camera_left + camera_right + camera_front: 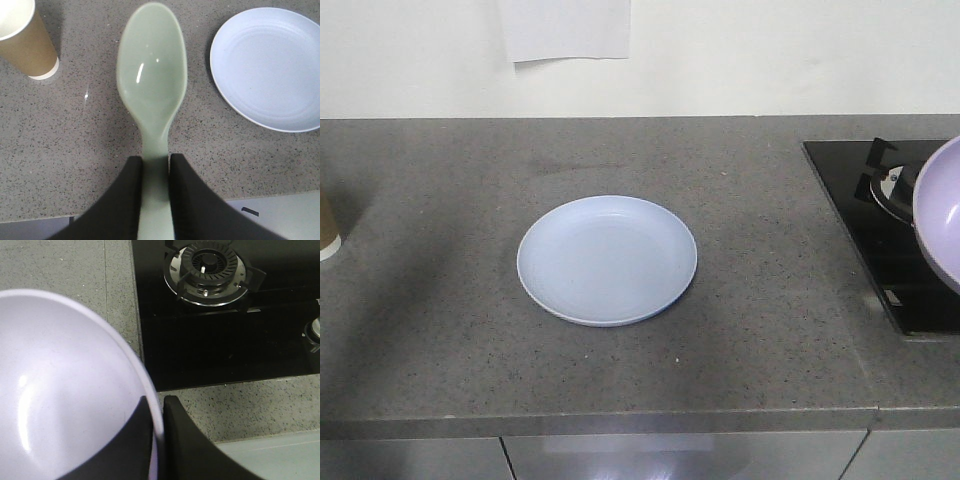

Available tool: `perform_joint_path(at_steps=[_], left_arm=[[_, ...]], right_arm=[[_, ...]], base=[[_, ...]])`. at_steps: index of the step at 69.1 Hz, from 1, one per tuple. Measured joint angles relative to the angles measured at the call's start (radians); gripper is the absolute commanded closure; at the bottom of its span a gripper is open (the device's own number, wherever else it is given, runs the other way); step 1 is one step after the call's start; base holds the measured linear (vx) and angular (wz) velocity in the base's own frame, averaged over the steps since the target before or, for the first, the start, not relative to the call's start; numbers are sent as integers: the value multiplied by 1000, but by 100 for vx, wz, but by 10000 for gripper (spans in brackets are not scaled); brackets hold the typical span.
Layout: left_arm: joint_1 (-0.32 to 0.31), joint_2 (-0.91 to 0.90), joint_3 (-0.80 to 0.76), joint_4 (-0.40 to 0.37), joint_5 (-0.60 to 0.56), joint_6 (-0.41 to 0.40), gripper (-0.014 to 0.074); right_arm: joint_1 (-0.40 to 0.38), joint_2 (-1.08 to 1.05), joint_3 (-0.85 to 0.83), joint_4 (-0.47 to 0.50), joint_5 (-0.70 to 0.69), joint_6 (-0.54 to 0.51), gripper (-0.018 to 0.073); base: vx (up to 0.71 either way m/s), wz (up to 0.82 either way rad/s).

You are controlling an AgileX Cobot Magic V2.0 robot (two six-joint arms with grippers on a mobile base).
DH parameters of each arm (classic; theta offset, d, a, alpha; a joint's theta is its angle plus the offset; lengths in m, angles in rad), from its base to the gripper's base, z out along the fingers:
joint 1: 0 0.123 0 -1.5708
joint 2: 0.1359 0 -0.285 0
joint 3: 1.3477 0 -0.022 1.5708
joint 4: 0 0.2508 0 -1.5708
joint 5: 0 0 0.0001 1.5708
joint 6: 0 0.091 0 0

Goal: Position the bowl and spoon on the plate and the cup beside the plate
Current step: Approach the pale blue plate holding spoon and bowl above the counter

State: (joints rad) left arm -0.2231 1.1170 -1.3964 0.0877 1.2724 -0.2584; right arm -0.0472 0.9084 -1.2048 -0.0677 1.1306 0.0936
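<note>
The pale blue plate (pixel 607 260) lies empty in the middle of the grey counter, also at the upper right of the left wrist view as the plate (pixel 270 67). My left gripper (pixel 156 162) is shut on the handle of the mint-green spoon (pixel 152 75), held above the counter between plate and brown paper cup (pixel 27 42). The cup (pixel 326 232) stands at the far left edge. My right gripper (pixel 157 405) is shut on the rim of the lavender bowl (pixel 60 390), which hangs tilted over the stove side; the bowl (pixel 940 210) shows at the right edge.
A black glass hob (pixel 890 230) with a gas burner (pixel 207 272) is set into the counter at the right. The counter's front edge (pixel 620 415) runs above steel cabinet fronts. A white paper (pixel 565 28) hangs on the back wall.
</note>
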Motion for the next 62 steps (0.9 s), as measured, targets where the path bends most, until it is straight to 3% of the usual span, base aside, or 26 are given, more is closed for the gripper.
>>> perform_joint_path(at_steps=[62], left_arm=[[0, 0, 0, 0, 1, 0, 603]], right_arm=[[0, 0, 0, 0, 0, 0, 566]], base=[[4, 2]])
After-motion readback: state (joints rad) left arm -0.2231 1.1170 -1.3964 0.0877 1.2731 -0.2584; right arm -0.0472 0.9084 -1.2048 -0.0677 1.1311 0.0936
